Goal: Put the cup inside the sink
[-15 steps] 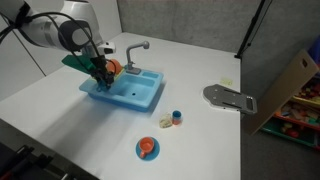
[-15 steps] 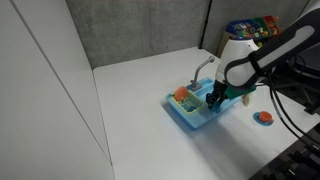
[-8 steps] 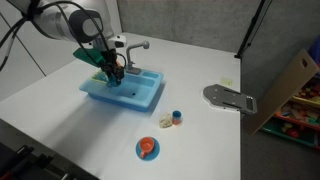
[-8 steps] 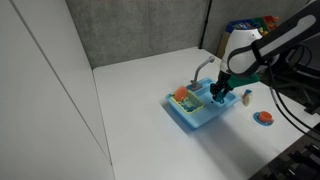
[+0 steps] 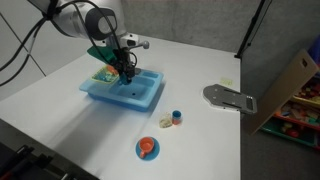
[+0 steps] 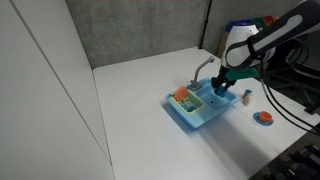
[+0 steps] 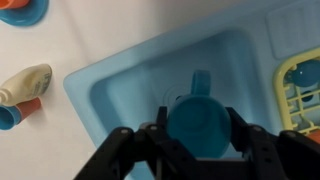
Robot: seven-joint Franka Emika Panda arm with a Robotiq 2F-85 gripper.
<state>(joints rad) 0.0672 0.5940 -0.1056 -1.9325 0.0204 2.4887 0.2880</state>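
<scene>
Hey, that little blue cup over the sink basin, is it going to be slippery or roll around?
The cup looks like smooth hard plastic, so probably stiff and light, yet somewhat slippery in the gripper. Being round with a small handle, it may roll if laid sideways in the sink.

Both exterior views are unevenly lit by diffuse light from above: the white tabletop (image 5: 205, 135) reads near-white with no hard glare, and a broad, soft-edged shadow stretches from the sink's front edge across the tabletop. Resolution is low in all pictures, so small details are coarse. In the wrist view the hand (image 7: 198, 130) at the lower edge is dark and out of focus, the cup (image 7: 200, 112) between its fingers is slightly soft, and the basin wall shows faint pale reflections.
</scene>
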